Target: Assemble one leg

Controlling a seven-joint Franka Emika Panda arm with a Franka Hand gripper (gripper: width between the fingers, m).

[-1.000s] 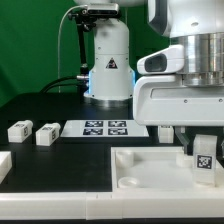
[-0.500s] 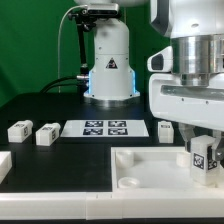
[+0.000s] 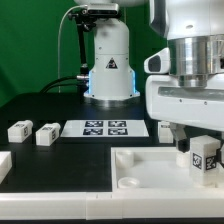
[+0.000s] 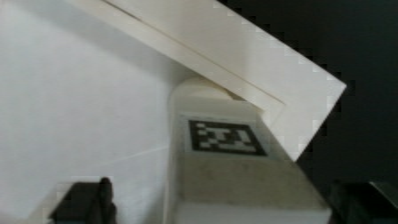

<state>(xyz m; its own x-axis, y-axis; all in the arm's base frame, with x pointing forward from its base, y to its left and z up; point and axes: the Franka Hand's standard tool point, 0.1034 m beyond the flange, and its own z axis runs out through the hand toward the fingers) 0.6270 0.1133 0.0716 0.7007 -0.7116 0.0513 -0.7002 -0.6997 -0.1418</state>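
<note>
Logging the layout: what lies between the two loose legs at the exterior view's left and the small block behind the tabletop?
Only the marker board, lying flat; the exterior view shows it.

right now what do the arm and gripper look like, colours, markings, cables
The arm is glossy white with grey sections, a black triangle mark on its base column and a blue glow beneath. A black cable loops off its side. The gripper has a boxy white body and black fingers.
</note>
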